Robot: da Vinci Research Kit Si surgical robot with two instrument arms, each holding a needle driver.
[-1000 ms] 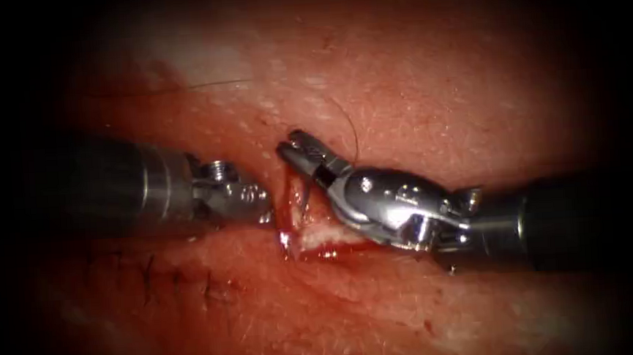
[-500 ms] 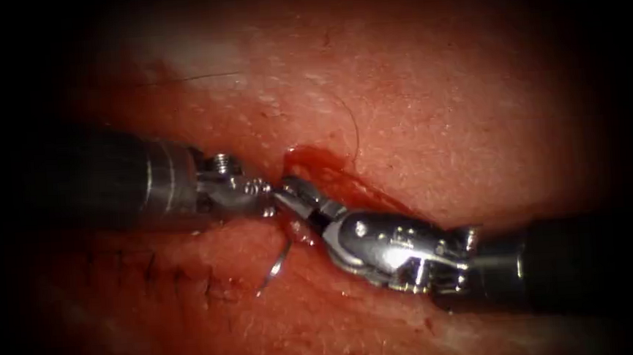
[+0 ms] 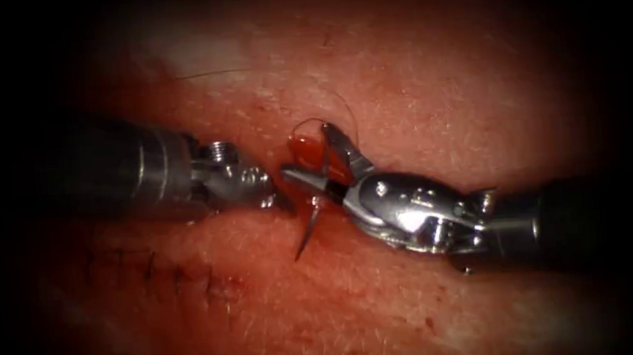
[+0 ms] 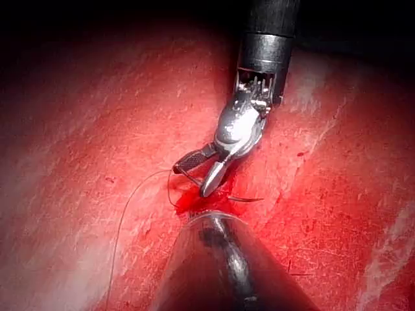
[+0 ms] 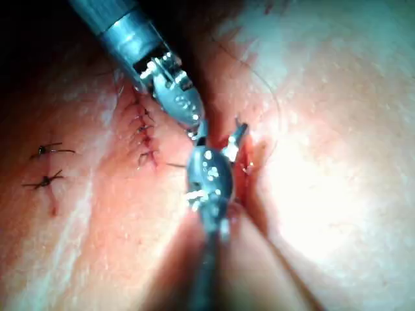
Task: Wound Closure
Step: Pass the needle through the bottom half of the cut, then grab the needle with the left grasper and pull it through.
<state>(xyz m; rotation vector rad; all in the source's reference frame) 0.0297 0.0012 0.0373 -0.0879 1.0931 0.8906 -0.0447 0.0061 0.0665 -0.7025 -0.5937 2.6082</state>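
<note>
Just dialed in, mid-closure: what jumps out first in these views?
The right tool, jaws open, straddles the cut where red fluid pools; it holds nothing. The needle stands in the tissue at the cut, its point sticking out below, thread arcing above. The left tool sits just left of the cut, with finished stitches further left.

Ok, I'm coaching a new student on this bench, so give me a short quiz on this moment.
1. True or false: the right tool is shut on the needle.
2. In the endoscope view, the finished stitches lie on which side of the needle? A left, B right, C above.
3. Fill in: a thin dark ___ trails over the tissue above the tools.
Key: 1 false, its jaws stand open and hold nothing; 2 A; 3 thread.
</note>
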